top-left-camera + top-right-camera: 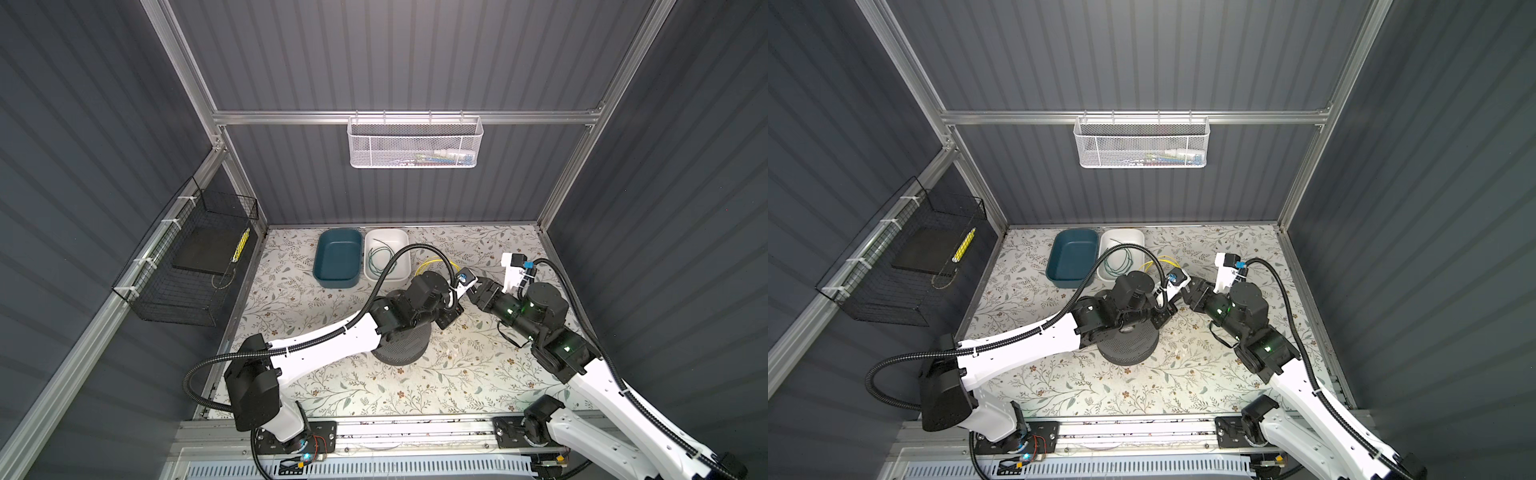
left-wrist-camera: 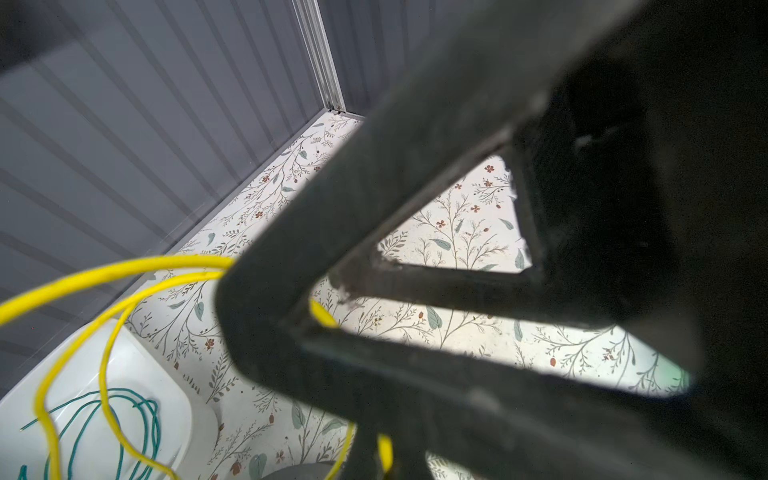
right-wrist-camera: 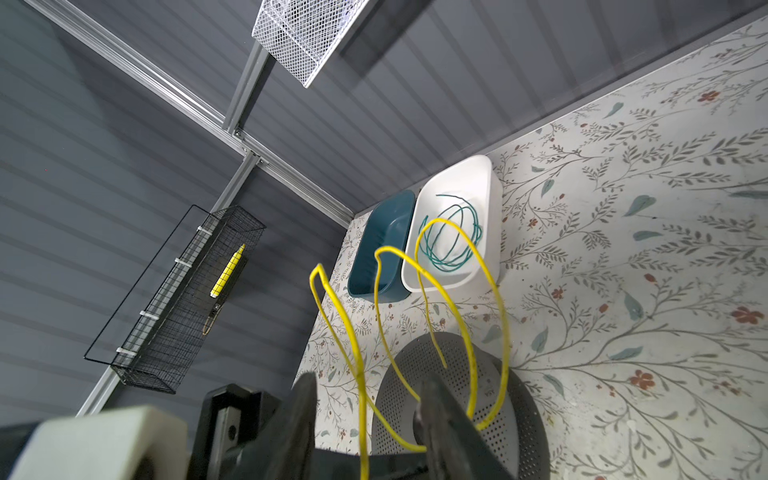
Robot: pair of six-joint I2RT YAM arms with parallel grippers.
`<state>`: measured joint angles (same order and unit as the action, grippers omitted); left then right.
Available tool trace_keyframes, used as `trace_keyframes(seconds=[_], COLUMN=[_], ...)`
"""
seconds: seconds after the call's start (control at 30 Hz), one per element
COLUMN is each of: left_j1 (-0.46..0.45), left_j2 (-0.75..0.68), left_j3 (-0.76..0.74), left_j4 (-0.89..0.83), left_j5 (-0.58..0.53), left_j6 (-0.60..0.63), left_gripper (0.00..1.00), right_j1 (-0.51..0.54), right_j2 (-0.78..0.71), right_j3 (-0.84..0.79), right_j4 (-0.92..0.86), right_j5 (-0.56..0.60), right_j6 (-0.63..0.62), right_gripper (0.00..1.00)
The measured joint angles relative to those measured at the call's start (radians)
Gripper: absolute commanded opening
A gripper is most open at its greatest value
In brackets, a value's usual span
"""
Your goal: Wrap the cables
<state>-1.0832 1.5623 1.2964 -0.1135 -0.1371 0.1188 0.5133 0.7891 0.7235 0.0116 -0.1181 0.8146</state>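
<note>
Floral counter, left jaws clamped shut on yellow cable, right jaws parted around its loops.

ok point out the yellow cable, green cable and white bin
yellow cable (image 2: 166, 261), left wrist view, upper strand
green cable (image 3: 446, 265), right wrist view, coil's lower edge
white bin (image 3: 469, 178), right wrist view, bare inner wall

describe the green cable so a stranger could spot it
At the back of the floral table sit a teal tub and a white tub. The green cable lies coiled inside the white one, the only dark green wire, unlike the yellow cable raised nearby.
</note>
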Motion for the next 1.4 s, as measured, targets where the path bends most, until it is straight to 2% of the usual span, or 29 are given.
trace_keyframes(seconds=[0.13, 0.2, 0.33, 0.4, 0.5, 0.7, 0.9, 1.4], left_j1=[0.000, 0.000, 0.003, 0.003, 0.003, 0.003, 0.003, 0.003], left_j2=[-0.001, -0.001, -0.013, -0.021, -0.027, -0.029, -0.029, -0.028], left_j3=[-0.008, -0.009, -0.013, -0.013, -0.013, -0.013, -0.009, 0.000], left_j4=[0.003, 0.003, 0.003, 0.003, 0.003, 0.003, 0.001, 0.002], left_j5=[0.000, 0.001, 0.016, 0.027, 0.042, 0.062, 0.072, 0.083], left_j6=[-0.001, -0.004, -0.013, -0.019, -0.024, -0.027, -0.037, -0.038], left_gripper=[0.00, 0.00, 0.00, 0.00, 0.00, 0.00, 0.00, 0.00], right_j1=[-0.037, -0.069, -0.154, -0.185, -0.192, -0.192, -0.192, -0.192], right_j2=[-0.050, -0.079, -0.092, -0.063, 0.017, 0.174, 0.192, 0.187], right_j3=[0.000, -0.004, -0.034, -0.041, -0.041, -0.037, -0.037, -0.037], right_j4=[-0.017, -0.031, -0.028, -0.026, -0.003, 0.061, 0.119, 0.150], right_j5=[0.003, 0.010, -0.023, -0.053, -0.127, -0.286, -0.333, -0.383], right_j6=[0.004, 0.002, 0.024, 0.031, 0.028, 0.023, 0.031, 0.028], right_gripper=[0.47, 0.40, 0.38, 0.42, 0.42, 0.36, 0.35, 0.00])
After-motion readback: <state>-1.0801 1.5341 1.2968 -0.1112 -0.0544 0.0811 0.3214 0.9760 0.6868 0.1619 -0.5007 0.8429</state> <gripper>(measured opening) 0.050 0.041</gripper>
